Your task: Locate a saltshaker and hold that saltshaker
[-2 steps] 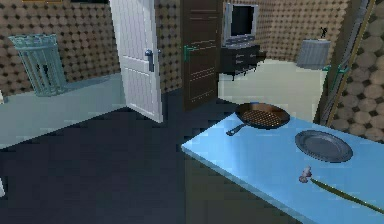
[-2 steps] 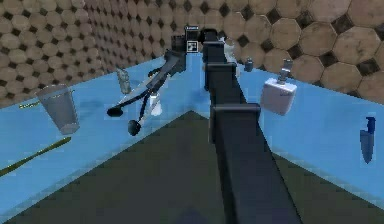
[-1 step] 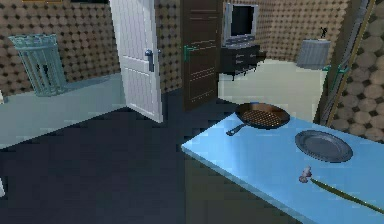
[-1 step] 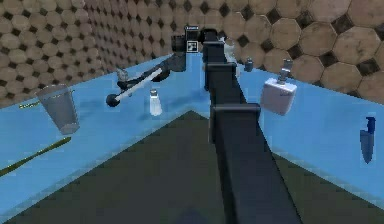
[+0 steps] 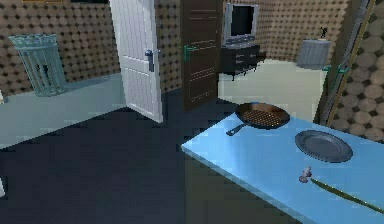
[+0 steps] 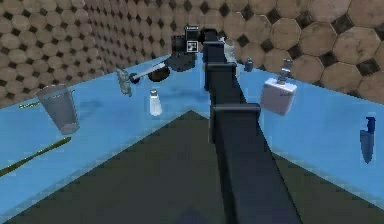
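A small white saltshaker [image 6: 156,102] with a grey top stands upright on the blue counter [image 6: 110,125]. My arm [image 6: 232,130] rises as a dark bar from the bottom edge to the white marker squares [image 6: 190,41]. Left of them is the dark gripper body, and its thin fingers [image 6: 135,76] reach left over the counter. The gripper [image 6: 127,79] lies above and left of the saltshaker in the picture. I cannot tell whether it touches the shaker or holds anything.
A clear glass [image 6: 62,108], a white soap bottle with a pump top and a blue object [image 6: 366,138] stand on the L-shaped counter, against walls with brown octagonal tiles. Ahead, the counter [image 5: 250,155] carries a frying pan [image 5: 262,116] and a dark plate [image 5: 323,145]. Dark floor leads to a white door [image 5: 135,55].
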